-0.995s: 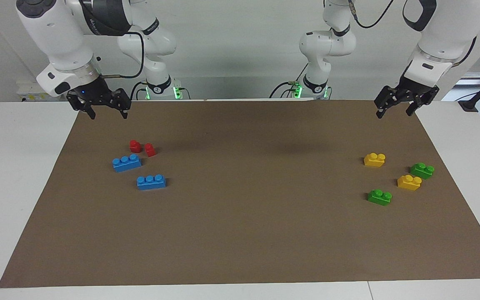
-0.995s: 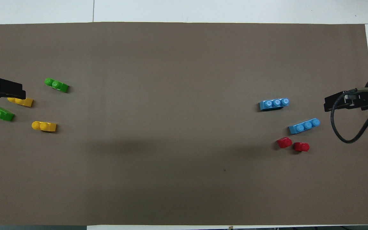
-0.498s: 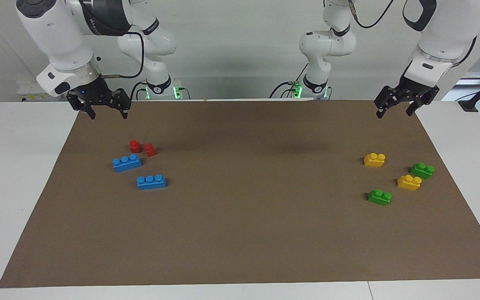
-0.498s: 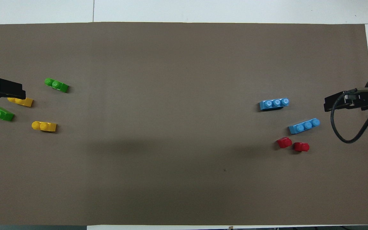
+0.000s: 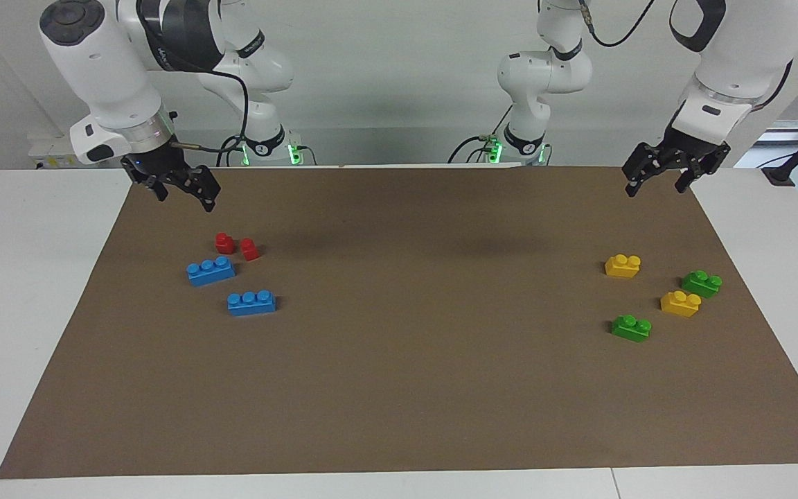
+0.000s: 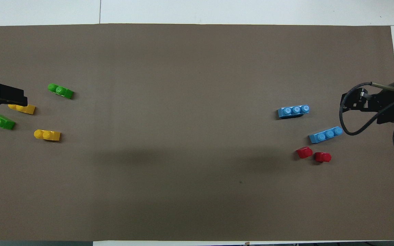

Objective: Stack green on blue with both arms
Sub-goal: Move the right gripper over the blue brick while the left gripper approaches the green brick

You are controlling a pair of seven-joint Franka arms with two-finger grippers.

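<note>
I see my left gripper [image 5: 655,181] and right gripper [image 5: 184,194] wide open, holding nothing, up over the brown mat's [image 5: 399,388] left and right ends. 2 green bricks [image 5: 631,328] [image 5: 702,283] sit among 2 yellow bricks [image 5: 623,265] [image 5: 680,303]. 2 blue bricks [image 5: 210,270] [image 5: 251,302] lie beside 2 red pieces [image 5: 224,242] [image 5: 249,249].

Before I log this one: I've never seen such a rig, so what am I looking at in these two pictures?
Two white robot arms work at a table covered by a brown mat. One picture faces the robots; the other looks down from above them.

The left gripper and right gripper both hang open and empty above the mat's left and right ends.

At the left arm's end lie two green bricks and two yellow bricks. At the right arm's end lie two blue bricks and two red pieces. Nothing is stacked.
</note>
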